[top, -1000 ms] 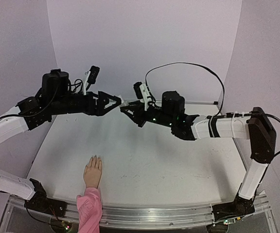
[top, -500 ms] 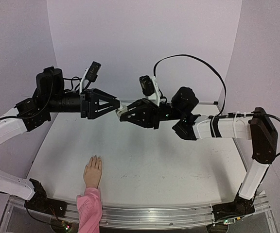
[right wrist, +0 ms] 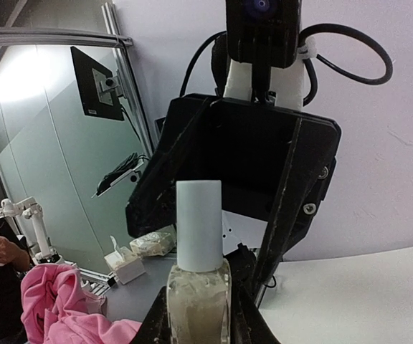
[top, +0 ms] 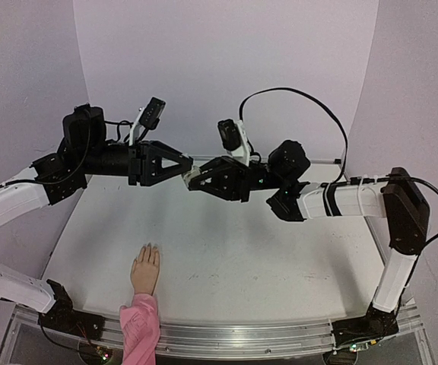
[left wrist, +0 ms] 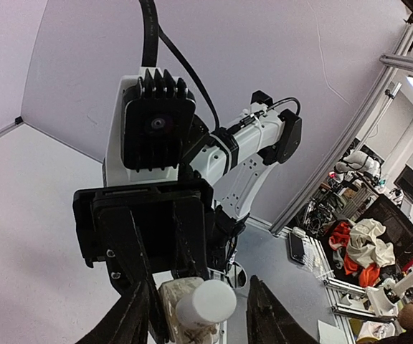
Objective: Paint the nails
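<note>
Both arms are still about where they were a second ago, close together. The left pincer [top: 182, 164] has kept its tips at the front of the right pincer [top: 195, 179], and its jaws have narrowed. The mannequin hand [top: 145, 272] has not shifted.

The right pincer is clamped on a small bottle [right wrist: 198, 304] of pale, cloudy liquid. Its two fingers press the glass sides, and the bottle points straight out from its tip. The bottle's round white cap [right wrist: 198, 223] sticks out past the fingers toward the left pincer.

The left pincer faces it head on, with one finger on either side of the cap. Its jaws stand partly apart. In the left wrist view one finger [left wrist: 136, 315] lies close against the bottle, while the other is separated from the cap by a clear gap, so the cap is framed rather than squeezed. In the right wrist view the black wedge of the left pincer fills the space just behind the cap.

The nails [top: 150, 247] are well below the left pincer and toward its arm's base, far from both pincers. They sit at the fingertips of the mannequin hand, which lies flat on the white tabletop [top: 280, 258], fingers pointing away from the arm bases. They are barely distinguishable from the skin. The hand's pink sleeve [top: 140, 325] runs back over the near edge of the tabletop.
</note>
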You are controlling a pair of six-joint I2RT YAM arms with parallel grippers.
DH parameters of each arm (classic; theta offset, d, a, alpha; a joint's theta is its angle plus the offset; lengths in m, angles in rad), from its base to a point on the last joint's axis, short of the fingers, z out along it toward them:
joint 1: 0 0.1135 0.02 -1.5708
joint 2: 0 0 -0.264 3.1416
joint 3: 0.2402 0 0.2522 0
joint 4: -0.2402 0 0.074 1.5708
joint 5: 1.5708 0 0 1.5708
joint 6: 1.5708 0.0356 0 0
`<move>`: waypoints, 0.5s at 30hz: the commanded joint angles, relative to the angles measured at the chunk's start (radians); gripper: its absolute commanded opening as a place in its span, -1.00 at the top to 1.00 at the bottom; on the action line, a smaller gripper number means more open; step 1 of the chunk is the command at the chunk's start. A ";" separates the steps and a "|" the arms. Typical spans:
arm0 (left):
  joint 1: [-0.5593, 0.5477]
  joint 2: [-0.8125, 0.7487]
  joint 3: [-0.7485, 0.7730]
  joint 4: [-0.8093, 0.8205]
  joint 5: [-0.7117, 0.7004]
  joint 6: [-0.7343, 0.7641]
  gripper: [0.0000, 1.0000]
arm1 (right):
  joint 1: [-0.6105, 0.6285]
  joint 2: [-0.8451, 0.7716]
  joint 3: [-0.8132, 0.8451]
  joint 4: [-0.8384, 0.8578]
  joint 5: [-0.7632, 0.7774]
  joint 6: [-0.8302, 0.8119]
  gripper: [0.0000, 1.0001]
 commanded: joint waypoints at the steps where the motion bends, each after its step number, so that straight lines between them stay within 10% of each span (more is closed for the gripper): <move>1: -0.003 0.008 0.046 0.065 0.023 -0.004 0.12 | -0.003 0.004 0.033 0.105 -0.014 0.015 1.00; 10: -0.004 0.041 0.046 0.063 -0.032 -0.005 1.00 | -0.002 -0.036 0.023 -0.110 0.120 -0.169 1.00; 13: -0.004 0.046 0.048 0.020 -0.133 0.011 1.00 | -0.002 -0.097 0.020 -0.381 0.422 -0.360 1.00; 15: -0.013 0.059 0.085 -0.113 -0.304 0.034 1.00 | 0.049 -0.134 0.037 -0.601 0.944 -0.507 1.00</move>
